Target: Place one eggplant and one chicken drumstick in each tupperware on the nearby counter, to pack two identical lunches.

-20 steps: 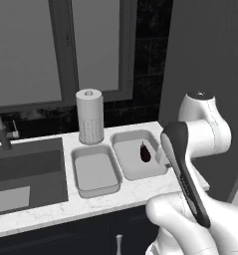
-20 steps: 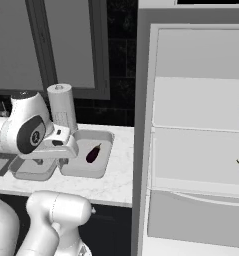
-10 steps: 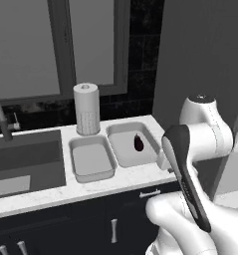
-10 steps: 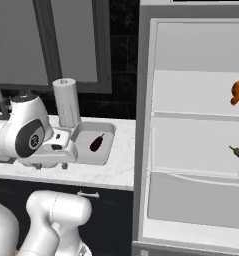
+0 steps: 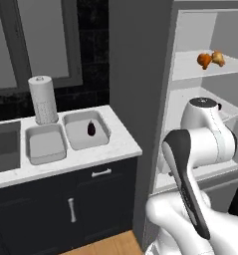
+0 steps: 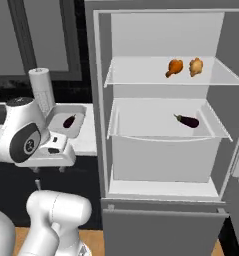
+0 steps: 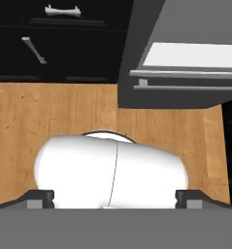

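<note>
Two shallow pale-grey rectangular tupperware trays (image 5: pixel 46 144) (image 5: pixel 85 130) beside the white paper-towel roll (image 5: pixel 43 99). Two dark purple eggplants (image 5: pixel 91 129) (image 6: pixel 187 120). One orange-brown chicken drumstick and a pale tan piece of food.

My left base view looks from behind my arm, forward and down, at the counter (image 5: pixel 115 144) and the open fridge (image 5: pixel 210 94) beside it. My right base view faces the fridge (image 6: pixel 161 125) more squarely, from nearer. Both share the fridge shelves and the counter's end. My hand view points straight down at the wooden floor (image 7: pixel 59 116).
</note>
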Controlling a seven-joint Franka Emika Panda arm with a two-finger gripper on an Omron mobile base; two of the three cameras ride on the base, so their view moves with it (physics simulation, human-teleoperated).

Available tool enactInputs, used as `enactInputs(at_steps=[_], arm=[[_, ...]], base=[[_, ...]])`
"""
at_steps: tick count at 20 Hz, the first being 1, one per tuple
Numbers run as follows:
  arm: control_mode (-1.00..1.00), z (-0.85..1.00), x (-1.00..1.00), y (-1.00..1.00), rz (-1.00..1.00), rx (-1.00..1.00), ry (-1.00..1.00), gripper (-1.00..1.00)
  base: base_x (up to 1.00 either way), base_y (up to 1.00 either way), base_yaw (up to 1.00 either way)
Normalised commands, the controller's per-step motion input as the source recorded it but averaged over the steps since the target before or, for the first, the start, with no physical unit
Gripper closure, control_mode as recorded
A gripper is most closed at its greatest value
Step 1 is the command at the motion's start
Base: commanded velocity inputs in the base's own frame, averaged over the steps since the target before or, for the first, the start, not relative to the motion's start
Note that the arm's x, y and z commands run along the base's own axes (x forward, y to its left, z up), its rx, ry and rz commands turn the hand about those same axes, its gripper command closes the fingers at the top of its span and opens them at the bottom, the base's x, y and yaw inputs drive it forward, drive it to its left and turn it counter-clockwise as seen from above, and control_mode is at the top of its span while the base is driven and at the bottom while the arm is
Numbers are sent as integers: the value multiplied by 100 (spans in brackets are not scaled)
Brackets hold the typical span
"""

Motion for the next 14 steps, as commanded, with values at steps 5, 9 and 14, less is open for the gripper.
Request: enactInputs(at_steps=[5, 9, 14], arm=[[100, 0, 0, 0, 0, 0, 0, -100], [100, 0, 0, 0, 0, 0, 0, -100], [100, 0, 0, 0, 0, 0, 0, -100]], base=[[12, -100, -11], [29, -99, -1], [35, -64, 4]])
